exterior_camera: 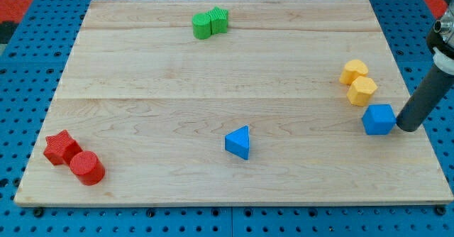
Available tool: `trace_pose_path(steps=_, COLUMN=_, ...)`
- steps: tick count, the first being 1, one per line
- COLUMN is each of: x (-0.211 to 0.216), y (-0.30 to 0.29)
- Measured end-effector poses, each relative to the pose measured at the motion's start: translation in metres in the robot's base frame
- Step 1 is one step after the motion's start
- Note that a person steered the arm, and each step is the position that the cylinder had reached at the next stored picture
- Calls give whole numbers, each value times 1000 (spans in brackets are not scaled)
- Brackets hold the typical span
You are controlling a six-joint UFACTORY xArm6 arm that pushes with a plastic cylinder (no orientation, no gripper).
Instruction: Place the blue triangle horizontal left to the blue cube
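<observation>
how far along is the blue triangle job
Nothing looks done yet: the blue triangle sits near the board's middle bottom, well apart from the blue cube at the view's right. In hand: my tip is just right of the blue cube, close to it, far from the triangle. Left: get to the triangle and push it rightward until it sits level with the cube, on its left.

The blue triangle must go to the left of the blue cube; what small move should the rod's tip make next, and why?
Probably my tip should leave the blue cube and travel toward the view's left, around to the far left side of the blue triangle. My tip now sits just right of the cube, the wrong side for pushing the triangle, which lies far left and slightly lower.
</observation>
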State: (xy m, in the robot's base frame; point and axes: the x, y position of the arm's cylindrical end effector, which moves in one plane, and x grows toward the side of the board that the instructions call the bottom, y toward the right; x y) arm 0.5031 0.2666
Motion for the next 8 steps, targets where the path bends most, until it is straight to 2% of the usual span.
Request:
trace_pose_path(steps=2, x=-3, y=-19)
trace_pose_path(steps=3, x=47, y=-19)
trace_pose_path(steps=4, x=66, y=-88)
trace_pose_path(steps=5, x=65, y=-204)
trace_pose_path(steps=6, x=87, y=-236)
trace_pose_path(steps=7, x=34, y=-234)
trace_pose_path(steps=8, x=11, y=-226)
